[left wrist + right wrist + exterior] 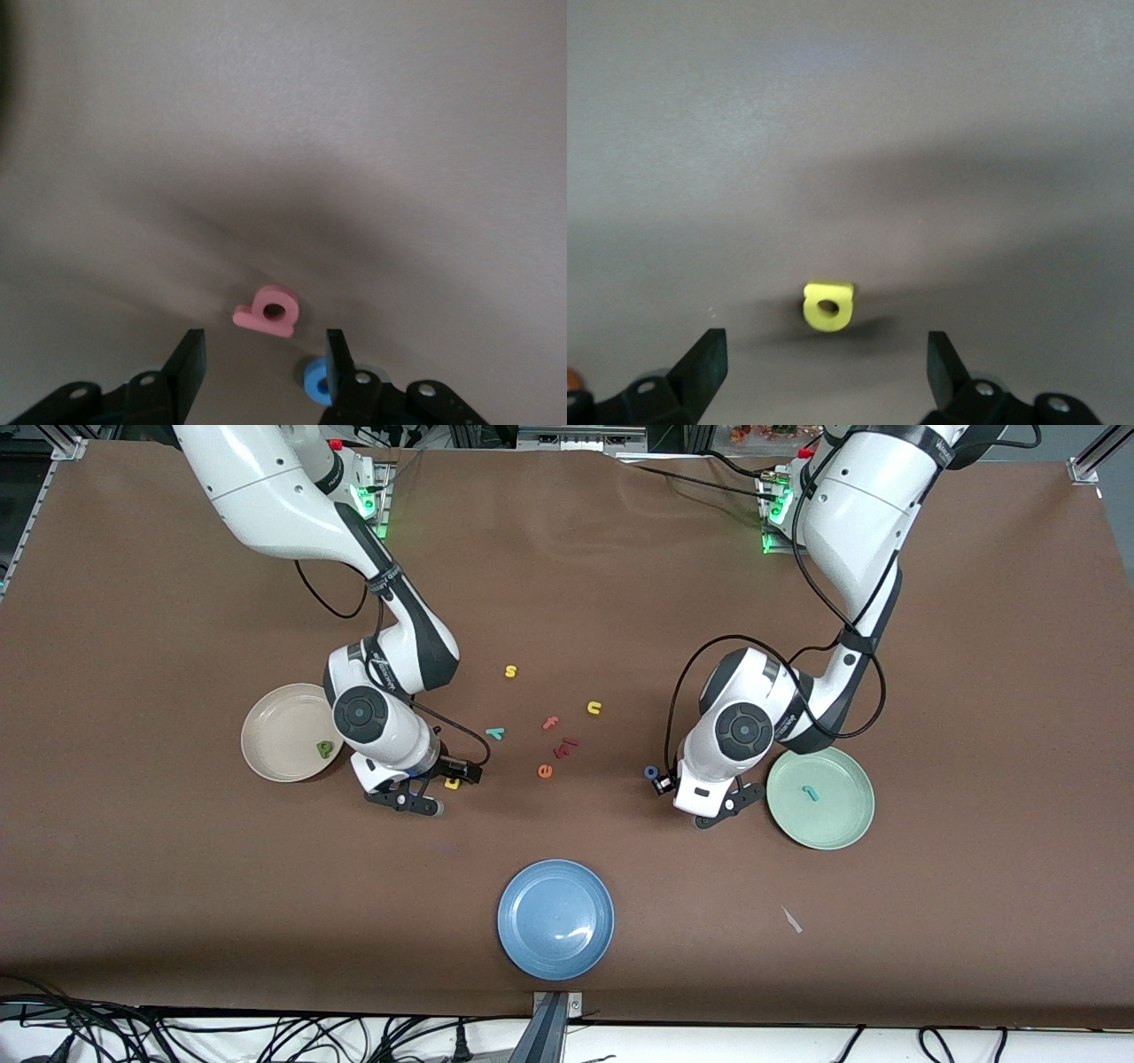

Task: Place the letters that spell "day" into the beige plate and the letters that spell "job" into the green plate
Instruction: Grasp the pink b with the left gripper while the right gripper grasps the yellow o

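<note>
The brown paper-covered counter [177, 886] carries three round, shallow plates. The cream-beige plate [270, 726] lies toward the right arm's end and already holds the dark green toy letter d [327, 749]. The pale mint-green plate [833, 828] lies toward the left arm's end with the teal hook-shaped j [810, 794] in it. A blue plate [555, 919] lies nearest the front camera and takes no part.

The right tool [824, 350] hangs low over the counter beside the beige plate, its jaws released and spread wide, with the small yellow letter a [828, 307] lying flat just ahead of the gap and roughly centred on it. A good pick here probably means sliding forward until the letter sits squarely between the fingers, sinking almost to the paper and clenching across its flat sides.

The left tool [263, 359] is low beside the green plate, jaws parted more narrowly and grasping nothing. The small blue ring o [315, 381] lies against one finger [339, 359], half hidden by it, not in the gap. The pick here looks riskier: the tool should likely bracket the pink-red b before clenching, and the finger may press on the ring or flick it away.

The teal y [495, 733] waits on the bare counter between the arms, and the pink-red b lies just ahead of the left tool's gap.
</note>
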Robot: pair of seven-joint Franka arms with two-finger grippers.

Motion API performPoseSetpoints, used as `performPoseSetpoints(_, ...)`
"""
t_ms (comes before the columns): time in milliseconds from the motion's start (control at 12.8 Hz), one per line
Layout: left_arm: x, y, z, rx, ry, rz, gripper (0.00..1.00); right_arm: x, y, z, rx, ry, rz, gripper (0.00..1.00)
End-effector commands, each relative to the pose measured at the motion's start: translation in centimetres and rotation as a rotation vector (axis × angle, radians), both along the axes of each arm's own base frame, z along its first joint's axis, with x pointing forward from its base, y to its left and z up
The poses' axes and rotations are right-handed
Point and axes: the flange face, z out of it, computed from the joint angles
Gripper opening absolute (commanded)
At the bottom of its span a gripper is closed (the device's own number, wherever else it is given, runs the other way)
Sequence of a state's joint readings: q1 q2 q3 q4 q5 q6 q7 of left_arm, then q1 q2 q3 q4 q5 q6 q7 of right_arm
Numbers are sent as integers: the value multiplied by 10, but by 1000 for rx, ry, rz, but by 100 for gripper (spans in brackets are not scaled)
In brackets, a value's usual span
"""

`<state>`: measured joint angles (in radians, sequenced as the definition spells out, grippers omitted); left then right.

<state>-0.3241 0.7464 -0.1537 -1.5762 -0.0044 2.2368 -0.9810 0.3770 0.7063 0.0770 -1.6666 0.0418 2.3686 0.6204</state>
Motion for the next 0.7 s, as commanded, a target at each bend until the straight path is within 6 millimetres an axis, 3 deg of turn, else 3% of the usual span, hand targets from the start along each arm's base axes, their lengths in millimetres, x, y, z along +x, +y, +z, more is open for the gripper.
performPoseSetpoints(0,4,5,-10,16,-3,29,60,7,3,-8,-21,-7,4,99)
performPoseSetpoints(313,6,7,-29,-1,-18,50,59,4,2,-21,-28,9,5,83)
performPoseSetpoints(625,7,5,-27,-10,-31,54,56,4,2,-23,-29,13,6,72)
